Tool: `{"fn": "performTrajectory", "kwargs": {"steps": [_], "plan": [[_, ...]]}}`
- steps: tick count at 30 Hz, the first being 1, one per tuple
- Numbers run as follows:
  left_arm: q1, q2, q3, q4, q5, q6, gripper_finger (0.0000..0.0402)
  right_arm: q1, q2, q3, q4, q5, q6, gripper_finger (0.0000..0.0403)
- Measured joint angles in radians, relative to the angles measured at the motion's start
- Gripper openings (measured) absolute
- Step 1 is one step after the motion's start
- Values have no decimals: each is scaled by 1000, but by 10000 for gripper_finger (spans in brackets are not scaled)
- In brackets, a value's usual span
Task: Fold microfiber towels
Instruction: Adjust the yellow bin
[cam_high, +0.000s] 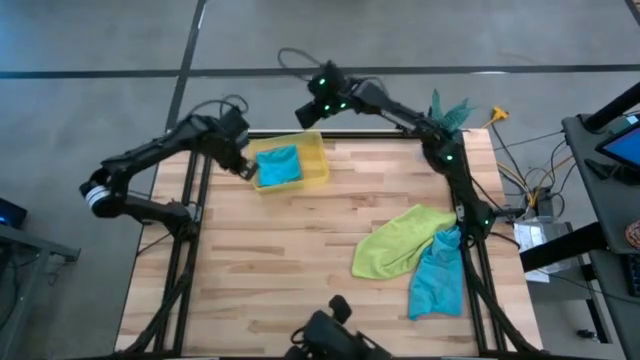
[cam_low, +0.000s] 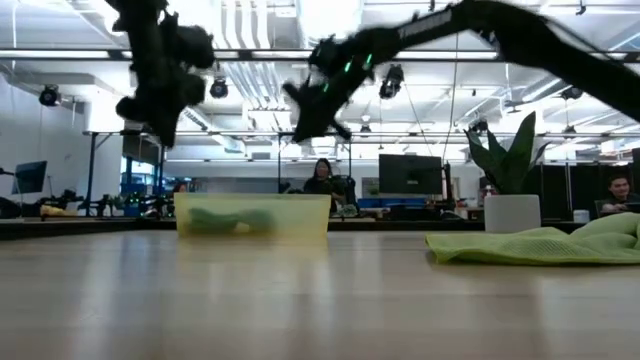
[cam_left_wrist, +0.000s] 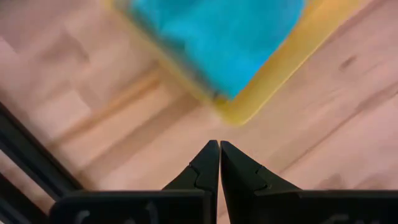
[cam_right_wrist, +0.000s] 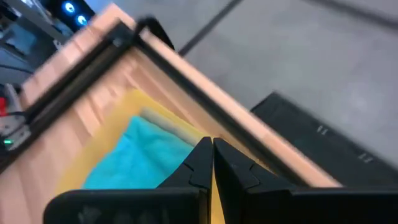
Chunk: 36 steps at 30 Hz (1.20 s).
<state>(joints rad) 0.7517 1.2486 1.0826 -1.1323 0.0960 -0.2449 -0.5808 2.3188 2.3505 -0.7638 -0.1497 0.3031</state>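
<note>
A folded teal towel (cam_high: 278, 165) lies in the yellow bin (cam_high: 318, 150) at the table's far left; it also shows in the left wrist view (cam_left_wrist: 217, 37) and the right wrist view (cam_right_wrist: 143, 155). A crumpled lime green towel (cam_high: 398, 240) lies at the right, and a second teal towel (cam_high: 438, 278) lies partly under its near right end. No grey towel shows. My left gripper (cam_high: 245, 168) is shut and empty, above the table just left of the bin (cam_left_wrist: 219, 144). My right gripper (cam_high: 320, 110) is shut and empty, raised over the table's far edge behind the bin (cam_right_wrist: 211, 144).
A potted plant (cam_high: 450, 112) stands at the far right corner and shows in the low view (cam_low: 510, 170). Black frame rails run along the table's edges (cam_high: 190, 200). Bare wood lies in the middle and near left (cam_high: 270, 270). A person (cam_low: 322, 176) sits in the room behind.
</note>
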Motion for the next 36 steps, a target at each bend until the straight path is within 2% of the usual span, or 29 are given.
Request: {"fn": "performTrajectory", "kwargs": {"steps": [6,13,18,27,36], "plan": [[1,-8,-204,82,33,-68,0,0,-180,0,-79,63,-107,8],[1,7,-335,328,70,-147,0,0,-285,0,-132,73,-130,8],[3,75,-344,431,19,-168,0,10,-306,-1,-185,72,-97,8],[15,243,-328,579,16,-159,0,63,-314,-2,-270,76,-69,8],[45,273,-194,642,-48,-12,0,119,-351,-2,-272,203,-7,8]]}}
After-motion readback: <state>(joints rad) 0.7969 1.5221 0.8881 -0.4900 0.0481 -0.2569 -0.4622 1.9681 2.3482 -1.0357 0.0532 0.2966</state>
